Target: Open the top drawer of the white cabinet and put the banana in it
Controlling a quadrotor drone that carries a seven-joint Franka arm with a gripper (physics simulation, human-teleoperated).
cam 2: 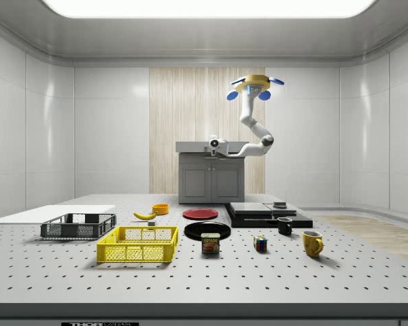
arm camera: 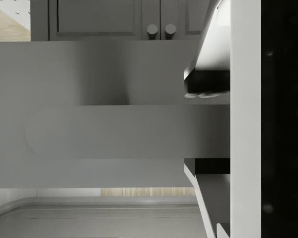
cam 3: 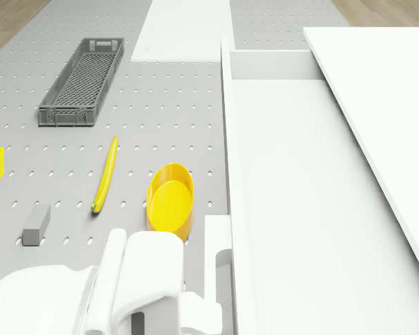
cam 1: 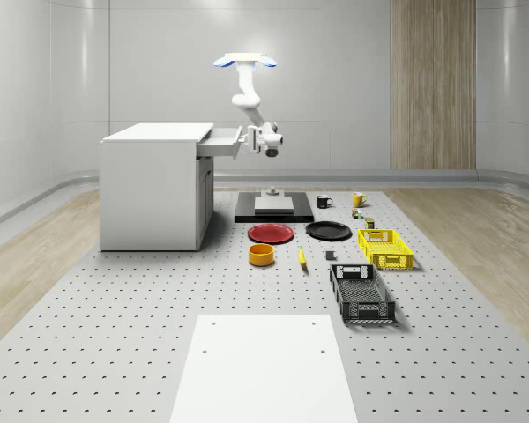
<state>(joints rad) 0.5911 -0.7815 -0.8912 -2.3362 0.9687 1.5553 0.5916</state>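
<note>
The white cabinet stands at the whole-scene view's left, and its top drawer is pulled partway out. From the drone view I look down into the bare drawer. My gripper is at the drawer front. In the wrist view its fingers sit above and below the flat handle, shut on it. The drone hovers above and just to the right of the drawer front. The banana lies on the table beside a yellow bowl, far below the gripper; it also shows in the drone view.
A red plate, black plate, yellow basket and dark crate lie right of the cabinet. A black platform and two mugs stand behind. A white board covers the front of the table.
</note>
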